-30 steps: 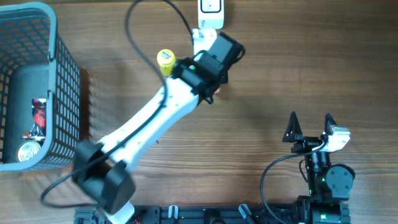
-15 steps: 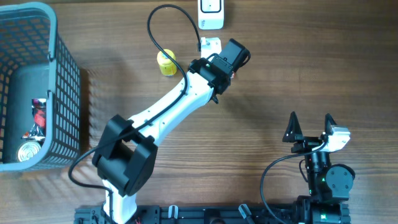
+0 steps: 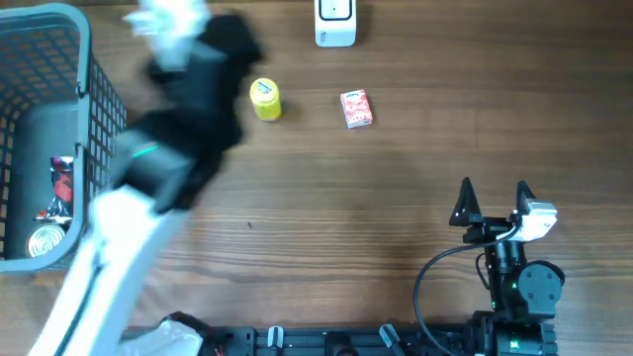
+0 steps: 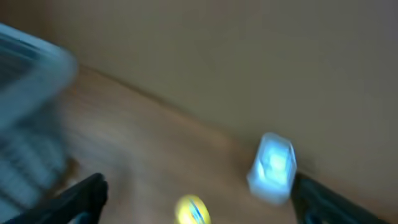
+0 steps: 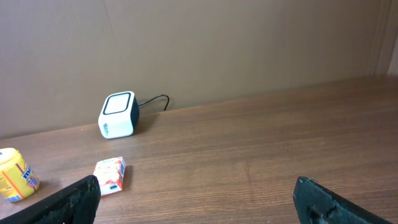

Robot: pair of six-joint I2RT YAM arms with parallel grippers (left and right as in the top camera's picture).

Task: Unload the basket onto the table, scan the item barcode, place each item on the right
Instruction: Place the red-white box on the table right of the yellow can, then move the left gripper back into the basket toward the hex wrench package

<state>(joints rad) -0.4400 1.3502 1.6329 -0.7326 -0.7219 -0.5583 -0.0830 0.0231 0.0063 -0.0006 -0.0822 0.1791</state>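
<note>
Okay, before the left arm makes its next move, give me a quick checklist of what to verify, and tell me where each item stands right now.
1. Left gripper empty: ok. Its fingers stand wide apart with nothing between them.
2. Small red box free: ok. It lies on the table, apart from both grippers.
3. Gap between box and barcode scanner unobstructed: ok.
4. Left arm steady: not ok. It is motion-blurred in both the overhead and left wrist views, near the basket.
5. Which face of the box carries the barcode: cannot tell.
6. Right gripper out of the way: ok. It is open and far from the items.
</note>
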